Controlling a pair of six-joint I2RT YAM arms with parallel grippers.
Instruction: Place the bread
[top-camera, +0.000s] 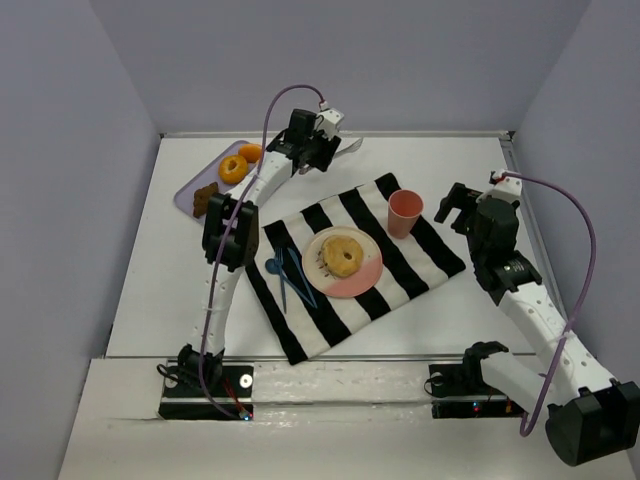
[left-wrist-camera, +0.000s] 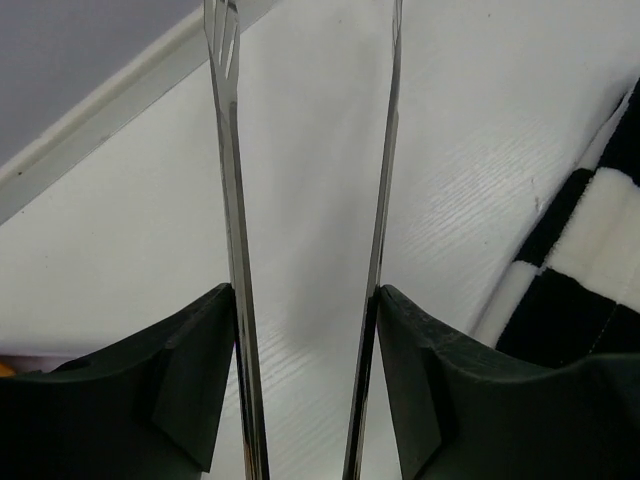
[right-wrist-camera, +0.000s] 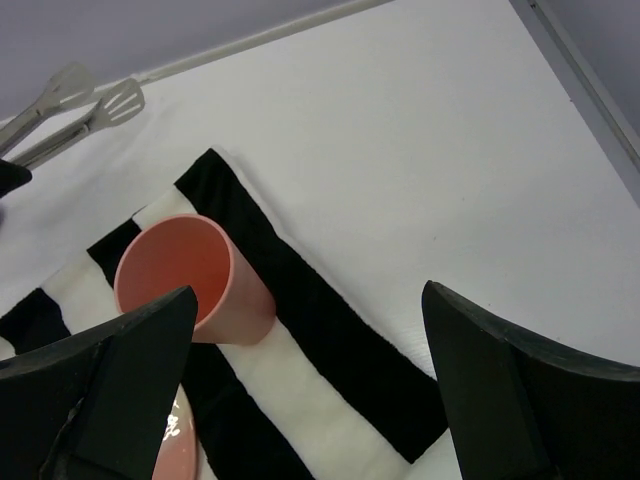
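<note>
Left gripper (left-wrist-camera: 305, 300) clenched on steel tongs (right-wrist-camera: 118, 100), arms apart, upper centre of frame; right gripper (right-wrist-camera: 308, 295) released wide, near pink cup (right-wrist-camera: 200, 270); bagel (top-camera: 330, 255) on pink-and-cream plate (top-camera: 368, 280), centre

Bare table (top-camera: 470, 165) lies open around the striped cloth (top-camera: 295, 325). The pink cup (top-camera: 404, 212) stands between the right tool (top-camera: 450, 208) and plate (top-camera: 366, 280); tongs (top-camera: 348, 146) fill the left tool (left-wrist-camera: 305, 300).

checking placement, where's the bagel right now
In the top view the bagel lies on the pink-and-cream plate in the middle of the striped cloth, blue cutlery to its left.
</note>
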